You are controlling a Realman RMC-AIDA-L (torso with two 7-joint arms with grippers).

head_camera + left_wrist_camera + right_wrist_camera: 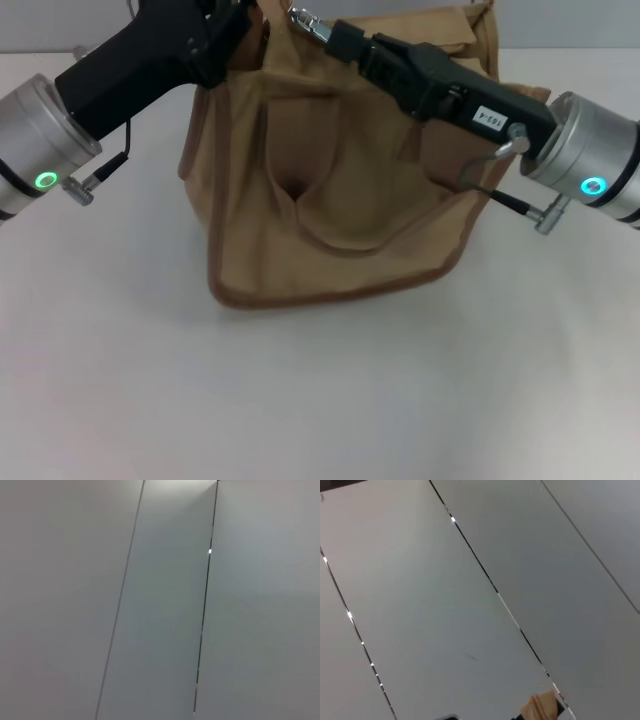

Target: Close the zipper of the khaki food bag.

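At the bag's (330, 200) top, both grippers, left (232, 35) and right (318, 28), are seen; the left's finger state cannot be told, the right is shut.

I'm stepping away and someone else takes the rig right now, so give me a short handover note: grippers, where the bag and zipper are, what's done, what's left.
Left gripper: up at the top left corner of the khaki food bag, fingers hidden behind its body.
Right gripper: at the bag's top edge near the middle, with a silver metal piece at its tip; grip cannot be confirmed.
The bag stands upright on the white table, handle drooping down its front.
The zipper line is not visible from the head view, and the wrist views show only pale panels and, in the right one, a tan corner of the bag.
Done: both arms in place at the top.
Left: confirm the pull tab and run the zipper shut.
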